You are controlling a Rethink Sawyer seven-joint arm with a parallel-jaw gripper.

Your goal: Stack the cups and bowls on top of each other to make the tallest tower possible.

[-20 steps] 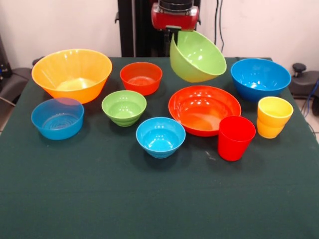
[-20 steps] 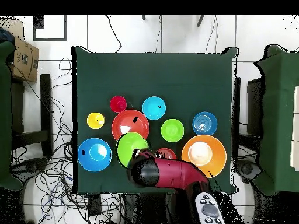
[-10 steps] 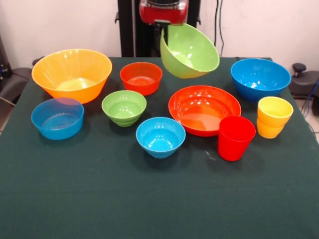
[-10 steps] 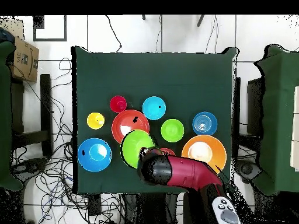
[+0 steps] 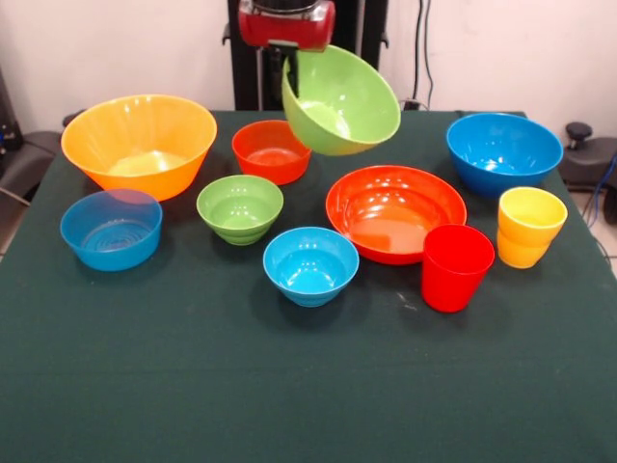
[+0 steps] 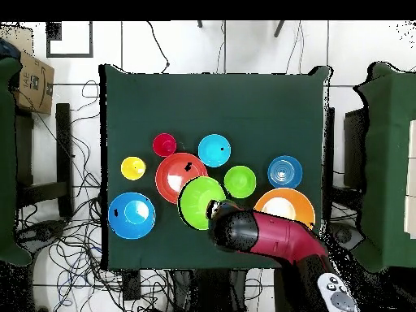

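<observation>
Nine vessels on table: seven bowls and two cups stand on the green table (image 5: pixel 308 405); none is stacked, so the tower is not yet begun.
Carried item: large green bowl (image 5: pixel 342 99), lifted clear of the cloth and tilted, mouth turned to the right and toward the near side.
Claw: gripper (image 5: pixel 289 60) is clamped on the far-left rim of the large green bowl; a rim hold from one side probably explains the tilt.
Position of carried item: just right of the small red-orange bowl (image 5: pixel 271 149), between the orange bowl (image 5: pixel 140 145) at far left and the wide red bowl (image 5: pixel 395 212).
Likely target: judged to be the orange bowl, the widest base, but this is not certain.
Remaining bowls: ribbed blue bowl (image 5: pixel 111 229) near left; small green bowl (image 5: pixel 239 207); small blue bowl (image 5: pixel 310 264) nearest; large blue bowl (image 5: pixel 503 152) far right.
Cups: red cup (image 5: pixel 455 267) and yellow cup (image 5: pixel 529 227), upright, side by side at right.
Contents: every vessel appears empty.
</observation>
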